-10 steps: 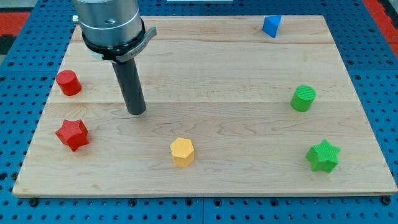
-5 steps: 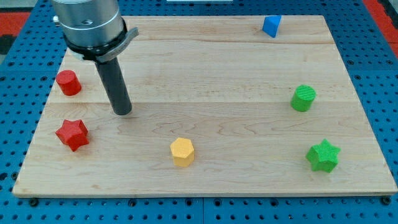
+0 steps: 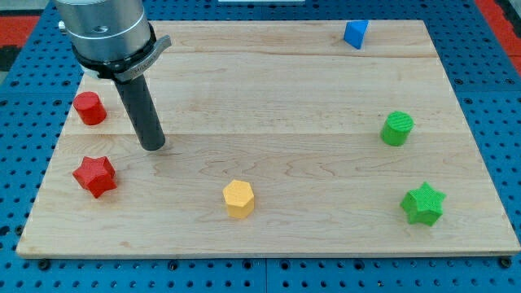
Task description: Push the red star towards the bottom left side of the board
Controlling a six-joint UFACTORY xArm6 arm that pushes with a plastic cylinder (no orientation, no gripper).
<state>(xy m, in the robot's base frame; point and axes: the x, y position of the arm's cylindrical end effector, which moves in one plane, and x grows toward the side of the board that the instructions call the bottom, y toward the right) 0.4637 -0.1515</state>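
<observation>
Nearest the bottom of the frame, the yellow hexagon block (image 3: 238, 198) sits by the lower edge of the board (image 3: 269, 89), a little left of centre. To its right, in the lower right corner area, is the green star (image 3: 422, 203), with the green cylinder (image 3: 397, 128) above it.

The red star (image 3: 94, 175) lies at the lower left of the frame, close to the board's left edge but with some bare wood below and to its left. That strip is all the room I have. I judge a short shove down-left would do, and a long one could send the star over the edge.

My tip (image 3: 152, 146) rests on the wood just up and to the right of the red star, apart from it, not touching. I read that placing as deliberate: it is on the far side of the star from the target corner. This rig has no pincer, only the rod, so there is no open or closed state to report.

Further up, the red cylinder (image 3: 89, 107) stands at the left edge, above the star and left of the rod, clear of the push line. At the far top right sits the blue block (image 3: 355, 34).
</observation>
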